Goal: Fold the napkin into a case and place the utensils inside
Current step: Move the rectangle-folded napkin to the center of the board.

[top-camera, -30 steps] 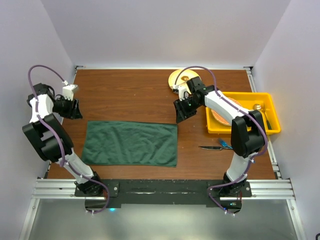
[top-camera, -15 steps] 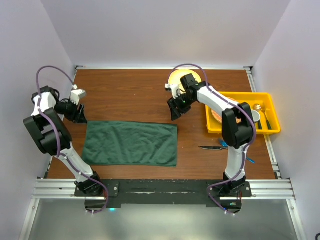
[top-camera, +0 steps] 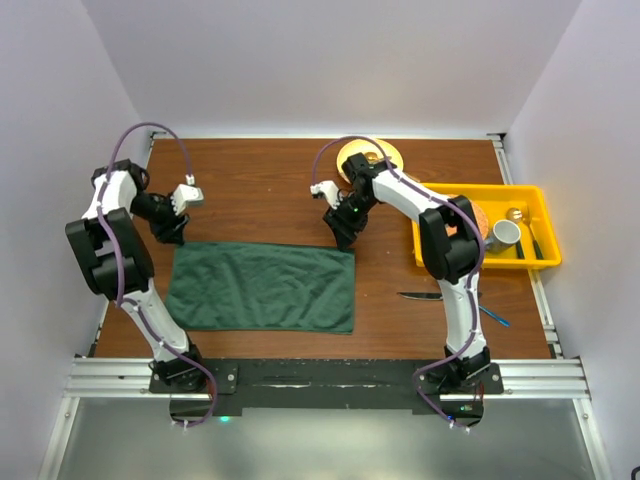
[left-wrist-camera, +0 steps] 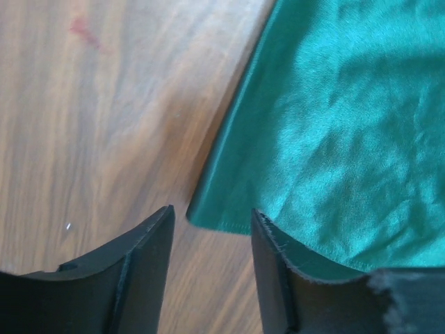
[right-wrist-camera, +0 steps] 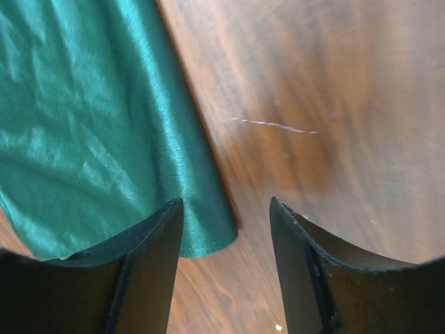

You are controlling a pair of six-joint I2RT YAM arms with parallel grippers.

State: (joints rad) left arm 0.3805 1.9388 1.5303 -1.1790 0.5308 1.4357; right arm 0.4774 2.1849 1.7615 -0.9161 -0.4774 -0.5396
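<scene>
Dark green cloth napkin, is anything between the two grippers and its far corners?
Nothing visible. The left gripper and right gripper, jaws open, are each right at a far corner of the dark green cloth napkin.

Lab: white-walled booth [top-camera: 330, 60], aluminium rail [top-camera: 550, 378]

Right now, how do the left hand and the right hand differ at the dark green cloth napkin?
The left hand is at the far left corner of the dark green cloth napkin; the right hand is at its far right corner. In the wrist views, cloth lies to the right of the left hand's gap, but to the left of the right hand's. Both are open, a corner in each gap, nothing gripped.
</scene>
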